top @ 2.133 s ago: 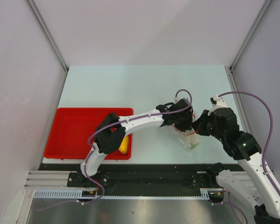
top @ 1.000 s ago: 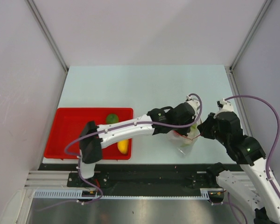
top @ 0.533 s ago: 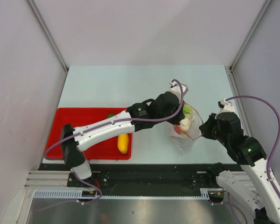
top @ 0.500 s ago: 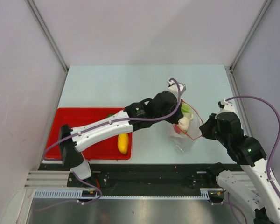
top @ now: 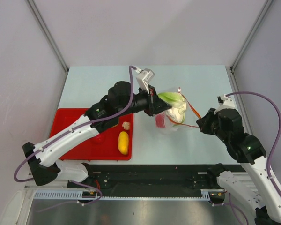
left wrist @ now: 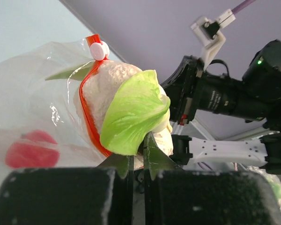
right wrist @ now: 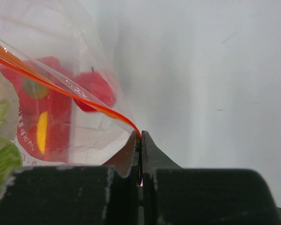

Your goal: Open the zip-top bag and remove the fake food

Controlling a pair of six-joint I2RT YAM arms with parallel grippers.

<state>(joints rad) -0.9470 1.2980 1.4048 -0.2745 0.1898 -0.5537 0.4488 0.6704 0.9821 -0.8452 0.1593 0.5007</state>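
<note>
My left gripper [top: 155, 101] [left wrist: 139, 140] is shut on a green leaf piece [top: 171, 97] [left wrist: 133, 112] joined to a whitish-beige lumpy piece [top: 178, 112] [left wrist: 107, 86], held above the table at the bag's mouth. The clear zip-top bag [top: 168, 124] [left wrist: 33, 93] hangs around it, and its red zip strip [left wrist: 88, 115] loops round the lumpy piece. A red ball [top: 160, 121] [left wrist: 30, 152] [right wrist: 96, 89] lies inside. My right gripper [top: 200, 125] [right wrist: 140, 138] is shut on the zip strip [right wrist: 84, 101] at the bag's right end.
The red tray [top: 70, 140] lies at the front left with a yellow oval [top: 123, 143] and a small beige piece [top: 126, 125] in it. My left arm crosses above the tray. Grey walls stand on both sides.
My left gripper has drawn back and up to the left with the green and whitish piece, lifting it at the bag's mouth. The bag has stretched and risen with it. My right gripper holds on.
</note>
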